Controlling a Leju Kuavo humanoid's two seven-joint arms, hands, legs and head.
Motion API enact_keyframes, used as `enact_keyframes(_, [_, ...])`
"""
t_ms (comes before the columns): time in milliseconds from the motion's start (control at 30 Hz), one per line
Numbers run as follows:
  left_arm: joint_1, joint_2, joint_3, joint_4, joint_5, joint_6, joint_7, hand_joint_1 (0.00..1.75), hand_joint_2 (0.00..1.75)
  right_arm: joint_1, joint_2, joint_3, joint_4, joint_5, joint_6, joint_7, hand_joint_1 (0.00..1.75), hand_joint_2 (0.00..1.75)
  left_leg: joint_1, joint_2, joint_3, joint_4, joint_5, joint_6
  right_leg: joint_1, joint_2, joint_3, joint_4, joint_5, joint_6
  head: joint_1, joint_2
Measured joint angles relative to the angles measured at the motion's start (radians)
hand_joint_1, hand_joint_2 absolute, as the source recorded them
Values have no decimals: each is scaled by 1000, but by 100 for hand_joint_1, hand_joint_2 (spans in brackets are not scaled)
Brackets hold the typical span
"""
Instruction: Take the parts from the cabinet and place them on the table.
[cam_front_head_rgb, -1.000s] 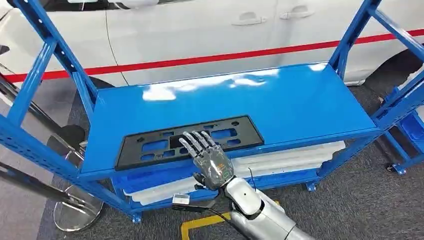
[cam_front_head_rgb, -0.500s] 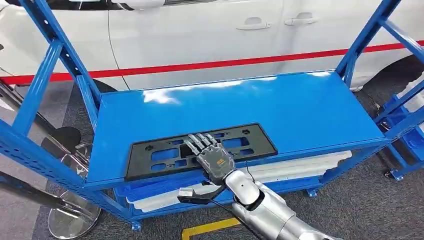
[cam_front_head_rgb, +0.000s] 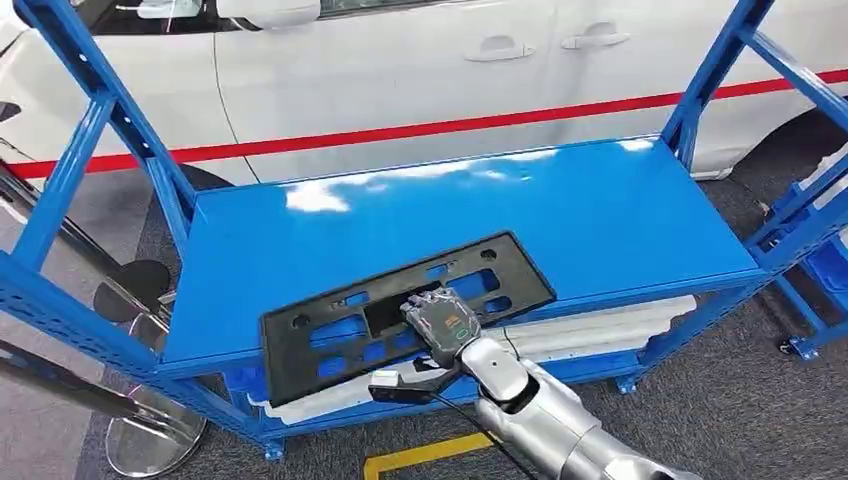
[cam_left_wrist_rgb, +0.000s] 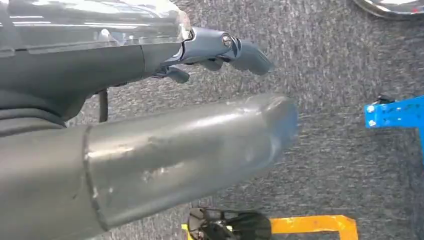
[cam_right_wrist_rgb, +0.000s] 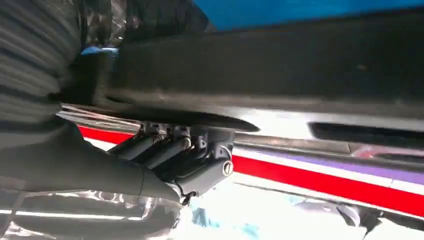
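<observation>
A long black plate holder (cam_front_head_rgb: 385, 312) with cut-out slots lies slanted on the blue cabinet shelf (cam_front_head_rgb: 560, 210), its left end hanging over the front edge. My right hand (cam_front_head_rgb: 440, 322) grips its near edge at the middle, the silver arm coming in from the lower right. In the right wrist view the dark fingers (cam_right_wrist_rgb: 170, 150) curl around the black part (cam_right_wrist_rgb: 280, 70). My left hand (cam_left_wrist_rgb: 165, 150) hangs over grey carpet with its fingers apart and nothing in it.
White moulded parts (cam_front_head_rgb: 590, 325) lie on the lower shelf. A white car (cam_front_head_rgb: 400, 60) with a red stripe stands behind the cabinet. Blue uprights frame both shelf ends, with another blue rack (cam_front_head_rgb: 815, 220) at the right. A chrome stand base (cam_front_head_rgb: 150, 440) and yellow floor tape (cam_front_head_rgb: 420, 455) lie in front.
My right hand went from lying flat on the black part to gripping it. The part has swung and slid toward the front edge, its left end now overhanging.
</observation>
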Motion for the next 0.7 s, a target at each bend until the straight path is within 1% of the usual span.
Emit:
enact_keyframes(33, [0, 1, 1, 0, 0, 0, 0, 0, 0, -3, 0, 0, 0, -3, 2, -1, 175, 175, 0, 0, 42, -70, 36, 1, 0, 0, -1, 2, 0, 1, 0, 0])
enact_keyframes(67, [0, 3, 1, 1, -2, 0, 0, 0, 0, -5, 0, 0, -2, -8, 2, -2, 175, 175, 1, 1, 95, -162, 73, 3, -1, 1, -1, 6, 0, 2, 0, 0])
enact_keyframes(100, [-1, 6, 2, 1, -2, 0, 0, 0, 0, -8, 0, 0, -3, -13, 2, -3, 175, 175, 1, 1, 149, -249, 99, 6, 0, 1, -2, 11, -1, 6, 0, 0])
enact_keyframes(133, [-3, 8, 3, 2, -3, 0, 0, 0, 0, -11, 0, 0, -6, -18, 2, -5, 175, 175, -4, 2, 159, -275, 89, 18, 6, 3, -3, 17, -4, 13, 0, 0])
enact_keyframes(167, [-4, 8, 7, 2, -4, 0, -2, 0, 0, -15, -3, 0, -8, -22, 2, -6, 175, 175, -7, 1, 158, -279, 94, 28, 6, 7, -3, 17, -6, 21, 0, 0])
enact_keyframes(233, [-5, 8, 10, 3, -7, 0, -1, 0, 0, -18, -6, -1, -8, -33, 4, -6, 175, 175, -12, 2, 155, -278, 98, 43, 1, 6, -1, 12, -2, 35, 0, 0])
enact_keyframes(267, [-4, 8, 12, 3, -8, 0, -1, 0, 0, -20, -7, -2, -8, -37, 4, -6, 175, 175, -7, 1, 158, -285, 105, 52, 5, 5, -2, 12, -1, 41, 0, 0])
enact_keyframes(300, [-3, 8, 14, 4, -8, 0, -1, 0, 0, -20, -10, -3, -8, -44, 4, -6, 175, 175, -2, 3, 162, -292, 115, 59, 0, 5, -5, 24, -7, 45, 0, 0])
enact_keyframes(333, [-4, 8, 15, 4, -10, 0, -2, 0, 0, -21, -11, -5, -11, -55, 3, -8, 175, 175, -2, 3, 160, -292, 119, 65, 0, 3, -21, 57, -37, 48, 1, 0])
enact_keyframes(367, [-3, 8, 16, 4, -10, 0, -2, 0, 0, -21, -12, -5, -14, -67, 2, -10, 175, 175, -2, 3, 157, -292, 120, 69, -2, 3, -51, 118, -77, 51, 1, 0])
enact_keyframes(400, [-3, 8, 17, 4, -10, 0, -2, 0, 0, -19, -14, -5, -19, -77, 0, -12, 175, 175, -3, 3, 155, -292, 120, 69, -3, 3, -94, 209, -123, 55, 0, 0])
enact_keyframes(433, [-2, 8, 17, 4, -11, 0, -3, 0, 0, -18, -14, -6, -19, -84, -1, -13, 175, 175, -3, 4, 153, -291, 120, 69, -3, 3, -130, 282, -154, 57, 1, 0])
enact_keyframes(467, [-2, 8, 17, 4, -11, 0, -4, 0, 0, -16, -15, -6, -21, -93, -3, -16, 175, 175, -3, 3, 152, -290, 119, 69, -4, 3, -162, 342, -167, 59, 0, 0])
enact_keyframes(500, [-2, 7, 18, 4, -13, 0, -4, 0, 0, -13, -15, -6, -26, -101, -5, -19, 175, 175, -3, 3, 153, -290, 118, 68, -4, 3, -169, 346, -155, 60, 1, 0])
enact_keyframes(533, [-1, 6, 18, 4, -13, 0, -5, 0, 0, -9, -16, -7, -39, -126, -10, -32, 175, 175, -3, 2, 157, -290, 114, 68, -4, 3, -150, 302, -118, 58, 1, 0])
enact_keyframes(567, [1, 5, 19, 4, -13, 1, -8, 0, 0, -4, -17, -12, -66, -175, -21, -58, 175, 175, -3, 2, 163, -289, 110, 64, -4, 3, -109, 219, -68, 55, 0, 0])
enact_keyframes(600, [2, 4, 21, 4, -13, 1, -9, 0, 0, 0, -18, -16, -89, -223, -29, -82, 175, 175, -3, 2, 171, -288, 105, 60, -4, 3, -57, 112, -15, 49, 1, 0])
enact_keyframes(633, [3, 1, 24, 4, -12, 2, -13, 0, 0, 4, -17, -23, -131, -307, -41, -125, 175, 175, -3, 3, 173, -288, 99, 55, -2, 3, -20, 27, 13, 42, 1, 0])
enact_keyframes(667, [3, -2, 27, 4, -10, 3, -17, 0, 0, 7, -17, -28, -166, -373, -45, -155, 175, 175, -10, 4, 174, -284, 95, 49, 3, 3, -14, 24, -1, 38, 0, 0])
enact_keyframes(700, [3, -3, 34, 4, -10, 6, -24, 0, 0, 15, -14, -33, -220, -448, -47, -182, 175, 175, -8, 3, 174, -286, 93, 43, 5, 3, -15, 20, 2, 33, 0, 0])
